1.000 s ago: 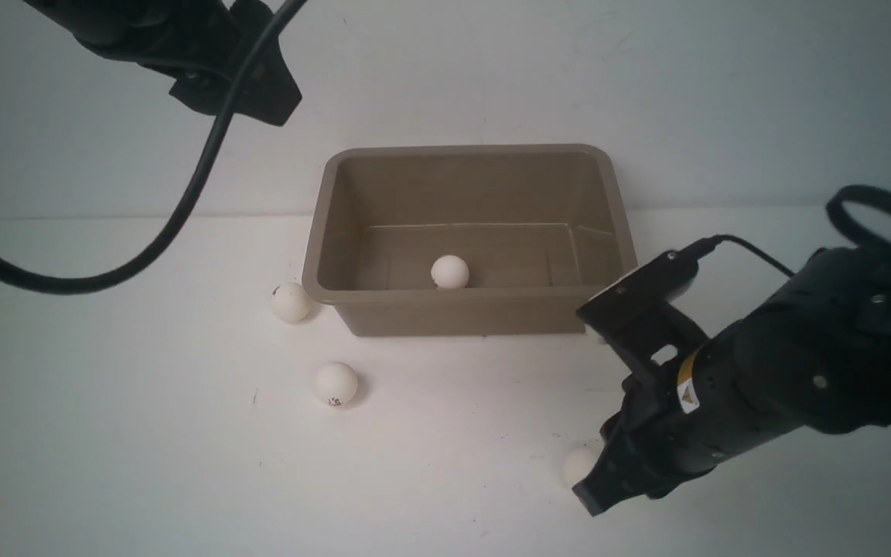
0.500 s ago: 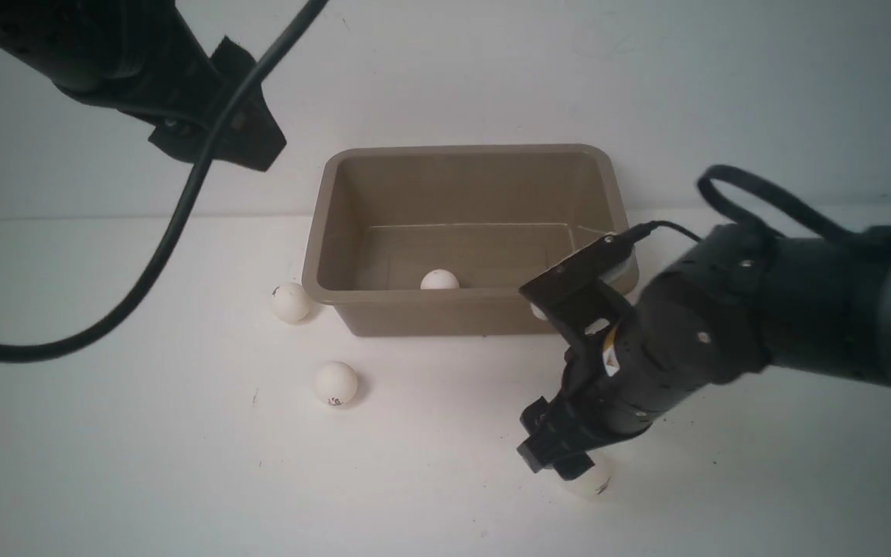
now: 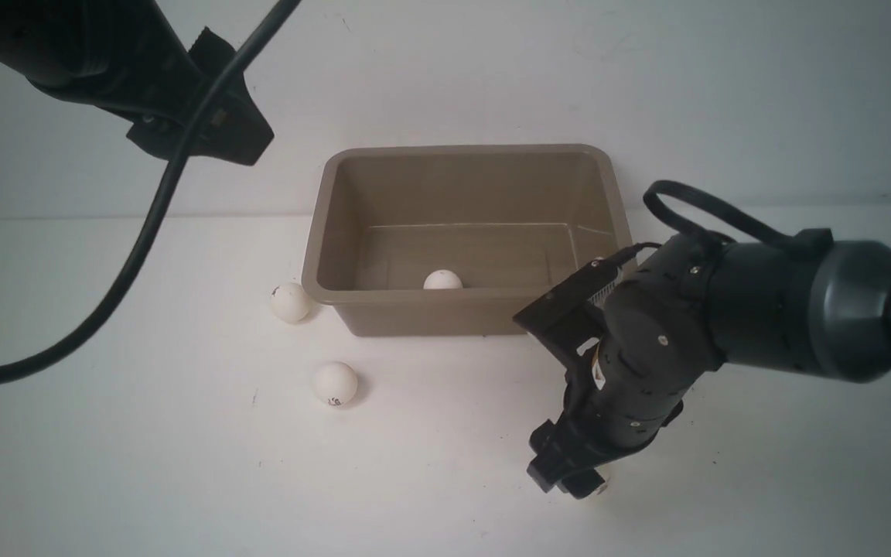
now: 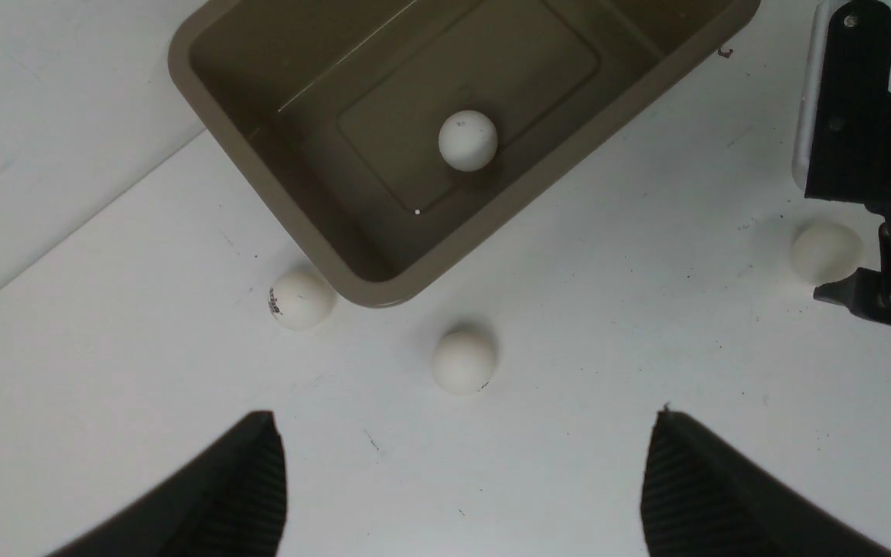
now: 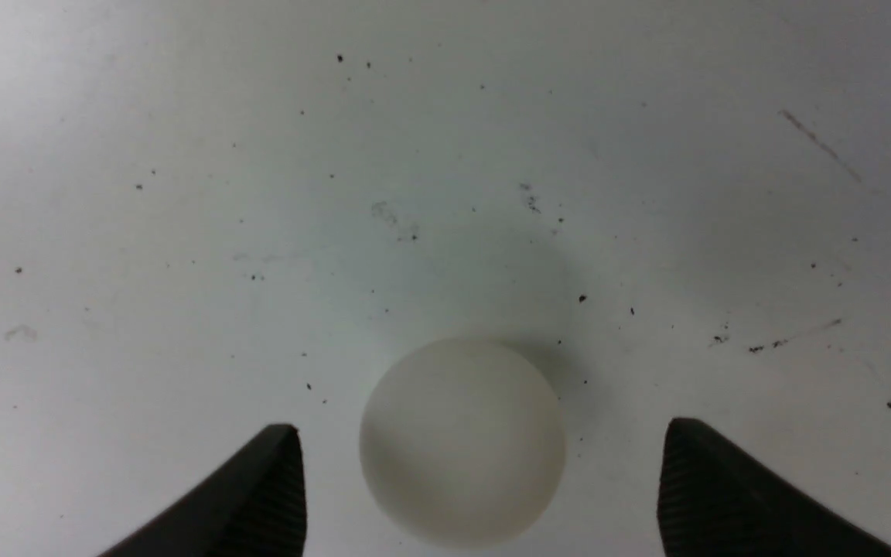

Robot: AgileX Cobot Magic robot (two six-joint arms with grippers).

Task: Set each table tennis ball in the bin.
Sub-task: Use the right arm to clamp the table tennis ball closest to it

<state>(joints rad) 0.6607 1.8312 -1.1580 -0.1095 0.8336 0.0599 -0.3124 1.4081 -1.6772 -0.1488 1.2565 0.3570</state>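
Observation:
The tan-brown bin stands at the table's back middle with one white ball inside close to its near wall. A second ball lies beside the bin's left corner. A third ball lies in front of it. My right gripper is low over the table, front right of the bin. It hides the fourth ball in the front view. In the right wrist view that ball sits between the open fingers, apart from both. My left gripper is raised at the back left, open and empty.
A black cable hangs from the left arm over the table's left side. The white wall rises right behind the bin. The left wrist view shows the bin, three balls on the table and the right arm.
My right arm swung left and its gripper came down around the fourth ball. The ball in the bin rolled a little toward the near wall. The left arm drifted slightly left.

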